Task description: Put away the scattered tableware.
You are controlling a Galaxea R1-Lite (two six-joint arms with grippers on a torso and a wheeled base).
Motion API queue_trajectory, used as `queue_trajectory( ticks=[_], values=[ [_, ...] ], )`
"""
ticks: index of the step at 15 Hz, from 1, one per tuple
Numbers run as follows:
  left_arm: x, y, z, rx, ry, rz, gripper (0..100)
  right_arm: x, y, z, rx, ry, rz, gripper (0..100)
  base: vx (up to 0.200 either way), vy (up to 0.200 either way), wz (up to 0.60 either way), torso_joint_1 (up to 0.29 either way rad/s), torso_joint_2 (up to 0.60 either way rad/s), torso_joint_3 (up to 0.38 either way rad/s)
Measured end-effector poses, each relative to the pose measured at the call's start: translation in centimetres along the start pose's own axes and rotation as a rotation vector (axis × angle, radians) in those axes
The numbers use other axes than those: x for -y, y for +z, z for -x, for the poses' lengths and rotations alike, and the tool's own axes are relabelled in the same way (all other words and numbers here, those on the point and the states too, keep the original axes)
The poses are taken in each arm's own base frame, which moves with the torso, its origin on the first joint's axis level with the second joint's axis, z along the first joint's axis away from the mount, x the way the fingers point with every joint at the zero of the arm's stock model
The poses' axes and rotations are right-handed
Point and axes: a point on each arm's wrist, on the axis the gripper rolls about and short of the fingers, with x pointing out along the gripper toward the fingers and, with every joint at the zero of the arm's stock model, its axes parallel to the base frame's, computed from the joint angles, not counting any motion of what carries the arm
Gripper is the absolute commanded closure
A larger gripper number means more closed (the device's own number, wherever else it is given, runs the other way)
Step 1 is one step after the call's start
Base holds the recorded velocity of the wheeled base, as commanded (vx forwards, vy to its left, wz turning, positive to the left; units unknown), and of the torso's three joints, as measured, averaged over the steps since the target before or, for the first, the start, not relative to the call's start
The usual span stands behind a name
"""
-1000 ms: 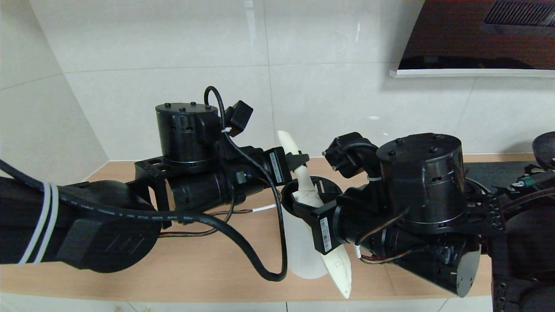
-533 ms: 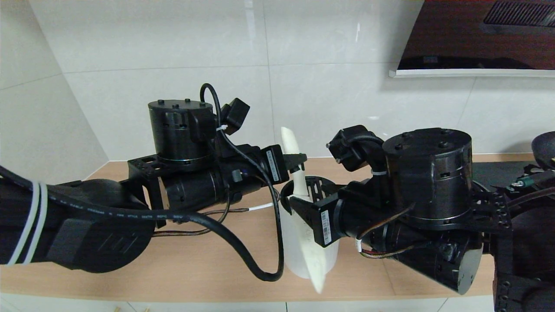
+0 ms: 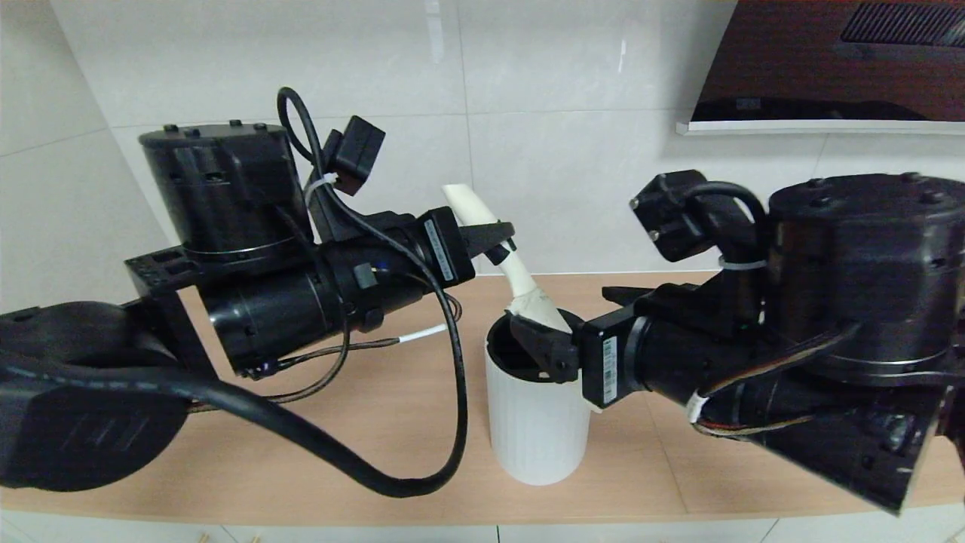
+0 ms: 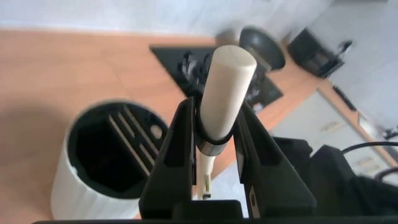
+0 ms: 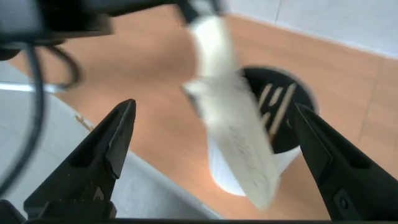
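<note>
Both arms have risen since the earlier frames, and the right tool (image 3: pixel 544 348) has let go of the white utensil (image 3: pixel 528 294). Its jaws now stand wide apart and hold nothing, just beside the rim of the white holder (image 3: pixel 537 430) on the counter (image 3: pixel 362 445). The left tool (image 3: pixel 497 240) is clamped on the utensil's handle. The utensil hangs tilted, blade down, at the holder's mouth. Judgement: one tool alone now carries it, and lowering it into the holder remains.
</note>
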Motion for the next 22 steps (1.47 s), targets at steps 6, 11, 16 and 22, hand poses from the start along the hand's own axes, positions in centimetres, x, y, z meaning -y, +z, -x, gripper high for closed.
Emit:
queue_trajectory(
  ticks=[6,11,16,22],
  values=[
    [0.6,3.7,2.8,0.138,0.012,-0.237,100,4.5,2.7,2.1,0.096,-0.126,-0.004,0,0.000,0.000,0.00,0.000,0.00,0.000],
    [0.6,5.7,4.1,0.213,0.035,-0.305,100,5.6,3.0,2.5,0.112,-0.162,-0.002,0,0.000,0.000,0.00,0.000,0.00,0.000],
    [0.5,5.3,4.5,0.256,0.014,-0.407,100,5.6,3.0,2.4,0.111,-0.163,-0.003,0,0.000,0.000,0.00,0.000,0.00,0.000],
    [-0.2,3.0,1.1,0.247,-0.121,-0.493,100,5.5,2.8,2.1,0.101,-0.163,0.000,0,0.000,0.000,0.00,0.000,0.00,0.000]
  ],
)
